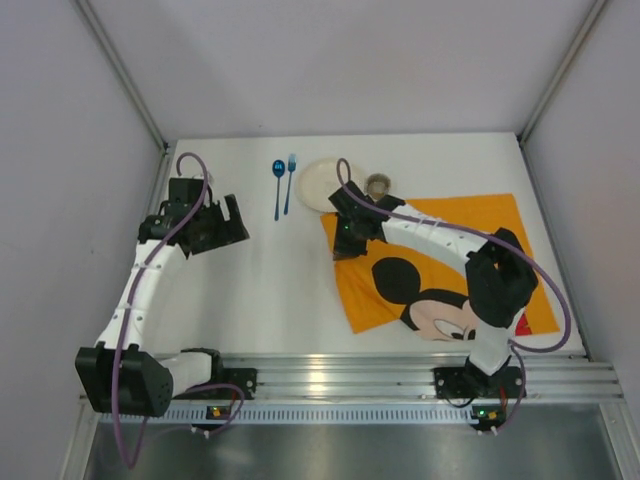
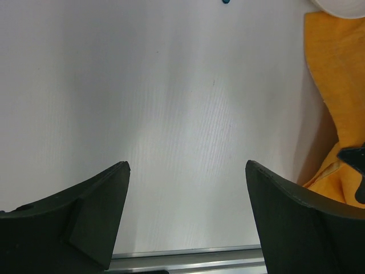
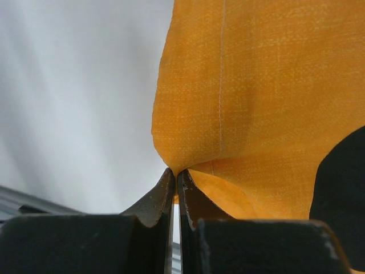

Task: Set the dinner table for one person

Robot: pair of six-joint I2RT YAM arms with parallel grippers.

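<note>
Overhead view of a white dinner table (image 1: pixel 270 290) filling the work area in front of 2 robot arms. An orange Mickey Mouse cloth mat (image 1: pixel 480 210) lies on its right half, skewed, not square to the table edges. The right gripper (image 3: pixel 175 174) is closed tight on the mat's left edge, pinching a small fold of cloth that puckers up at the fingertips. The left gripper (image 2: pixel 188 165) hangs wide open over bare table on the left, holding nothing. At the far centre lie a blue spoon (image 1: pixel 278 190) and blue fork (image 1: pixel 289 185) side by side, with a white plate (image 1: pixel 322 185) and a small cup (image 1: pixel 379 184) just beside the mat's far-left corner. The step appears to be straightening the mat. It should go best with a low, slow drag that keeps the cloth flat and steers it away from the plate and cup, because only 1 thin fold is gripped and could slip.
</note>
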